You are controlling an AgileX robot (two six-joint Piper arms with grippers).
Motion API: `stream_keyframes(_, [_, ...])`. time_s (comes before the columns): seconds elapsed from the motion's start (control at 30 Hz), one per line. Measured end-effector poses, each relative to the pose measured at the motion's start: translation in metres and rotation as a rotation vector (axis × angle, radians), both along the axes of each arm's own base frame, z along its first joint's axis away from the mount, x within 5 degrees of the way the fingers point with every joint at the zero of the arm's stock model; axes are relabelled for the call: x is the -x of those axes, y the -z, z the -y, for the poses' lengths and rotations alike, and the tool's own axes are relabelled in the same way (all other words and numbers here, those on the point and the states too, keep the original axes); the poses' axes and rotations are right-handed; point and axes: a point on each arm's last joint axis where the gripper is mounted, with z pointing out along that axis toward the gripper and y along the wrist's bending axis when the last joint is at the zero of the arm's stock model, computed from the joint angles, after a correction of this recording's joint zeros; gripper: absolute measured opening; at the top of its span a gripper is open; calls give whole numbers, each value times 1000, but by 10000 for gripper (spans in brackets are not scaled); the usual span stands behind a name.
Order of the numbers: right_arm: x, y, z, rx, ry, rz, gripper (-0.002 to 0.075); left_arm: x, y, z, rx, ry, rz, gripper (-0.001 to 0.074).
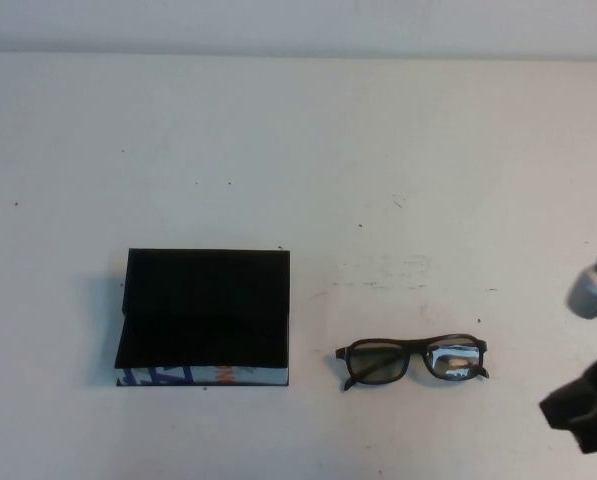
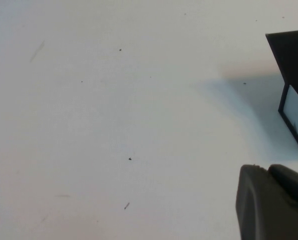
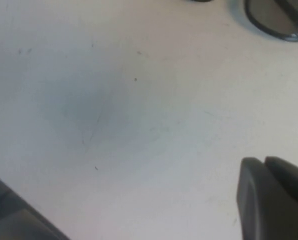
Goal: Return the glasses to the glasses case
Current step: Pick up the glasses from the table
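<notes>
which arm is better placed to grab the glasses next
Right, probably. The glasses lie on the table right of the open case, nearer the right gripper at the table's right edge. The left gripper is off the high view, beside the case's far side.

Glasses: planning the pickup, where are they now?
In the high view, the glasses lie on the table's near right, just right of the open glasses case, apart from it.

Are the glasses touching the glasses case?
Apart. The high view shows bare table between the glasses and the glasses case, which lies to their left.
</notes>
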Motion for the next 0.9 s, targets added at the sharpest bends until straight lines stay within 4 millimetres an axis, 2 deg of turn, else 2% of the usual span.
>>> stream_keyframes(0.13, [-29,-1,-39,91,-229,22,-11,0,0,0,0,0,0,-4])
stream_keyframes(0.27, [-56,8,-78,183,-408,28,-11,0,0,0,0,0,0,-4])
stream_keyframes(0.4, [-79,13,-100,240,-592,76,-11,0,0,0,0,0,0,-4])
stream_keyframes(0.53, [-98,21,-110,288,-774,144,11,0,0,0,0,0,0,-4])
stream_keyframes(0.67, [-113,28,-115,356,-904,190,127,0,0,0,0,0,0,-4])
stream_keyframes(0.83, [-132,39,-121,418,-974,178,305,0,0,0,0,0,0,-4])
stream_keyframes(0.9, [-138,44,-124,424,-995,172,354,0,0,0,0,0,0,-4])
